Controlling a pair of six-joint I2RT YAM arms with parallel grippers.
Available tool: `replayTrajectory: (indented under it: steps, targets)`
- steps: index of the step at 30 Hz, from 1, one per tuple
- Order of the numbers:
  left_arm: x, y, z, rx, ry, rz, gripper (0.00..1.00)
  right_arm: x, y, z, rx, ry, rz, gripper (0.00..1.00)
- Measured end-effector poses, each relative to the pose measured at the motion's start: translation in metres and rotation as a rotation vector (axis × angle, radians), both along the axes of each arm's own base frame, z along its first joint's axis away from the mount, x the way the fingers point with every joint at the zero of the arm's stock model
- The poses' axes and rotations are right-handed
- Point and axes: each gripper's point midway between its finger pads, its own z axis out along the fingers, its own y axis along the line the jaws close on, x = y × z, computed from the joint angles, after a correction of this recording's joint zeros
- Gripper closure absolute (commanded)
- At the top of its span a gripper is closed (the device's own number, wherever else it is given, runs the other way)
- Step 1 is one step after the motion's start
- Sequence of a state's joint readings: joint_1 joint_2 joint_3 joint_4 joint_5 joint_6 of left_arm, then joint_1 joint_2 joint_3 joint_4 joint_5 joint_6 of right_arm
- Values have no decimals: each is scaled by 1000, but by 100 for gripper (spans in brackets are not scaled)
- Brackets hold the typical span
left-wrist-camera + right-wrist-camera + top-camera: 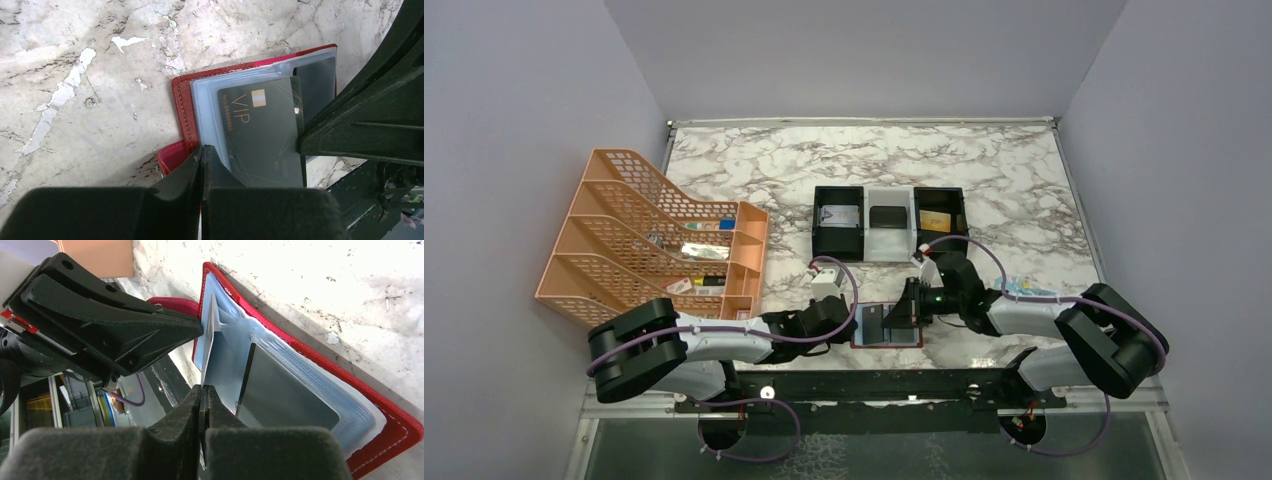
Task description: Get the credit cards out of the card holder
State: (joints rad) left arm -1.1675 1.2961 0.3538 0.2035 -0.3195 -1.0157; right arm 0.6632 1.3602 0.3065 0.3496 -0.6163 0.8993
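Note:
The dark-red card holder (pixel 906 336) lies open at the near edge of the table, between my two grippers. My left gripper (pixel 202 150) is shut on its near-left edge, beside the red border (pixel 184 112). My right gripper (pixel 201 388) is shut on the thin edge of a black "VIP" card (pixel 260 130), which stands tilted up from the pale blue sleeve (pixel 227 325). A second dark card (pixel 287 397) lies flat in the other pale blue panel. In the top view the left gripper (pixel 852 320) and right gripper (pixel 902 312) face each other over the holder.
A black-and-white three-compartment tray (pixel 889 245) stands behind, holding a silvery card (pixel 840 215), a black card (pixel 887 217) and a gold card (pixel 935 220). An orange file rack (pixel 659 235) is on the left. A clear light-blue packet (pixel 1024 288) lies by the right arm.

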Motion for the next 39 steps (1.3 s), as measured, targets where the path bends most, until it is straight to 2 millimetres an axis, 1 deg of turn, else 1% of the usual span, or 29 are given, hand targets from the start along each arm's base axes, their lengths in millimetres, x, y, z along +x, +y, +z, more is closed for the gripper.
replayTrajectory:
  steps: [7,12,13,16,19,20,23,28,30,34,37,39]
  targets:
    - [0,1,0,6,2,1,98,4,-9,0,10,-6,15,99]
    - [0,0,2,0,-1,1,97,3,-15,-3,3,1,32,99]
    - [0,0,3,1,0,1,95,3,-16,-4,1,3,33,99]
    - [0,0,4,3,-1,-1,82,2,-16,-7,-5,15,31,99]
    - [-2,1,8,-2,-4,-8,65,2,-16,-10,-8,26,28,99]
    - [-4,2,9,0,-4,-15,60,3,-16,-11,-9,30,26,99]
    - [-9,4,15,2,-5,-39,54,3,-16,-14,-11,44,22,99]
    - [-12,7,22,26,-15,-71,52,4,-14,-18,-9,63,12,99]
    - [-11,3,27,22,-22,-83,52,4,-13,-20,-6,78,10,99]
    - [-10,-12,39,3,-34,-116,53,5,-11,-20,5,89,13,99]
    - [-10,-21,37,-1,-31,-134,57,5,-10,-21,11,95,13,99]
    - [-11,-25,31,7,-22,-145,62,5,-9,-20,15,99,12,99]
